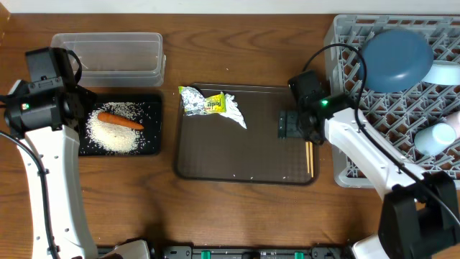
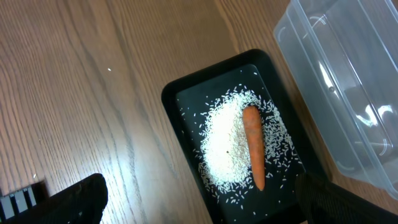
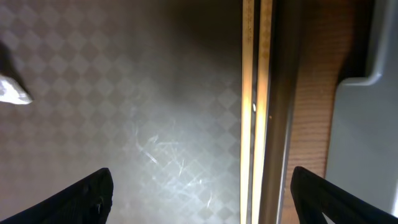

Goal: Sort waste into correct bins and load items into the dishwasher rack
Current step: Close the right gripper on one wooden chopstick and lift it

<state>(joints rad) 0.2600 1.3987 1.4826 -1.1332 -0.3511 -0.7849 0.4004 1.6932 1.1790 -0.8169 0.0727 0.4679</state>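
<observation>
The rice (image 1: 115, 128) lies heaped in the black tray (image 1: 152, 144) with the carrot (image 1: 121, 121) on top; the left wrist view shows the same rice (image 2: 227, 149) and carrot (image 2: 253, 146). My left gripper (image 2: 208, 205) hangs open above that tray's near end, holding nothing. The clear tub (image 1: 108, 54) stands behind it. The silver wrapper (image 1: 208, 104) lies on the brown serving tray (image 1: 244, 162). My right gripper (image 1: 293, 124) is open low over the chopsticks (image 1: 310, 157), which lie between its fingers (image 3: 81, 199), nearer the right one (image 3: 256, 93). The grey rack (image 1: 374, 155) holds the dark blue dish (image 1: 395, 61), light blue bowl (image 1: 447, 72) and cup (image 1: 435, 137).
The chopsticks lie along the brown tray's raised right rim (image 3: 283, 93), with a strip of wooden table (image 3: 311, 112) and then the rack wall (image 3: 367, 124) just beyond. Bare wood table (image 1: 237, 208) runs along the front.
</observation>
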